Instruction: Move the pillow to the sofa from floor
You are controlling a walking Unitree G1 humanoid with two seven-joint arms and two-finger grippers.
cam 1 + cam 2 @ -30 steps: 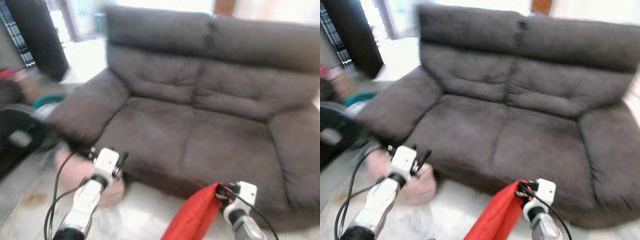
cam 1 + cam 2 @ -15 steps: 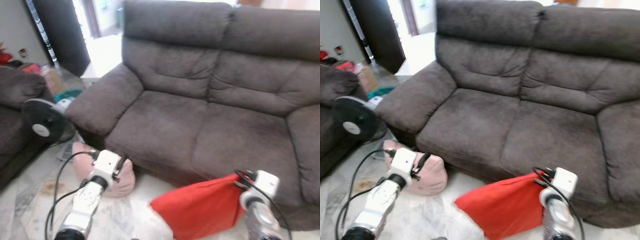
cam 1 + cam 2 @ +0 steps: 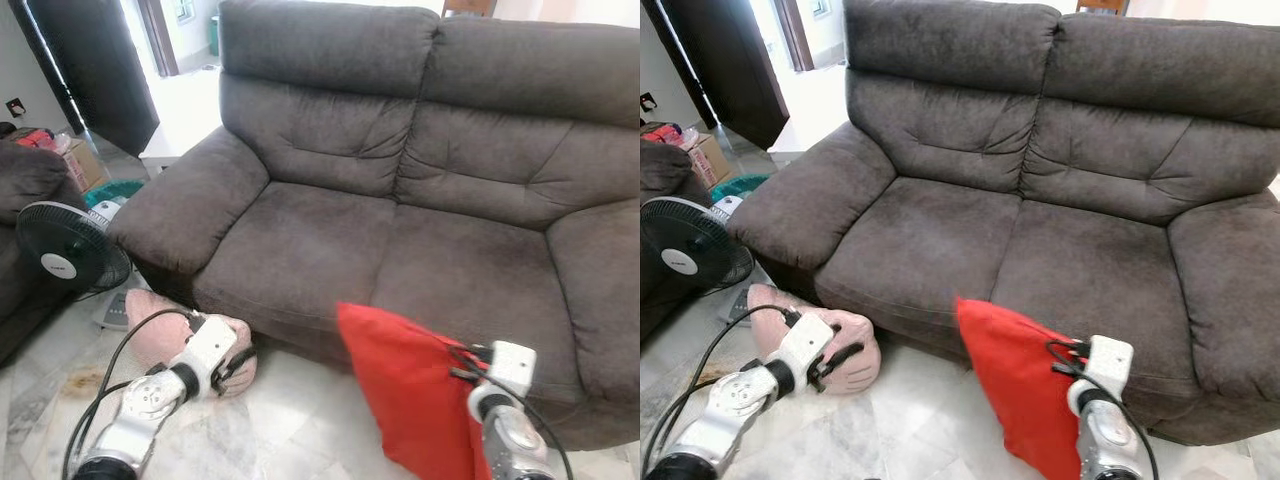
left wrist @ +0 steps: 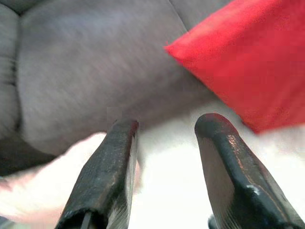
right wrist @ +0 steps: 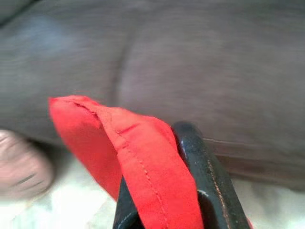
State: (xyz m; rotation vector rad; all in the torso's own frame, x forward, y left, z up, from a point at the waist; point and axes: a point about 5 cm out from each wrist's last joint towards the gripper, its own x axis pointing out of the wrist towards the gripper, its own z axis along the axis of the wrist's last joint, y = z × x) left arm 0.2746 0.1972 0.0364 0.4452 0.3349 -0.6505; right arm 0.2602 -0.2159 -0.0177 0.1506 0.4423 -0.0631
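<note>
A dark grey two-seat sofa [image 3: 400,200] is seen ahead, standing on a pale marble-patterned floor [image 3: 290,420]. The red pillow [image 3: 410,390] is held clear of the floor at about 5 o'clock in the head views, its upper corner raised against the sofa's front edge. The right gripper [image 5: 157,191] is clamped on the pillow's seamed edge, with red fabric pinched between its black fingers [image 5: 200,167]. The pillow is not yet on the seat cushions.

The left gripper [image 4: 164,143] is found low at about 7 o'clock, with its fingers [image 4: 109,171] spread apart and nothing between them. It hangs just above a pink cushion [image 3: 855,350] that lies on the floor against the sofa's base, below the left armrest.

At 9 o'clock a black floor fan [image 3: 62,248] is noted, with the arm of a second dark sofa [image 3: 25,175] beside it. A cardboard box [image 3: 78,165] and a teal item [image 3: 115,190] are recorded behind the fan. A dark doorway [image 3: 95,70] is seen at 11 o'clock, with bright light beside it.
</note>
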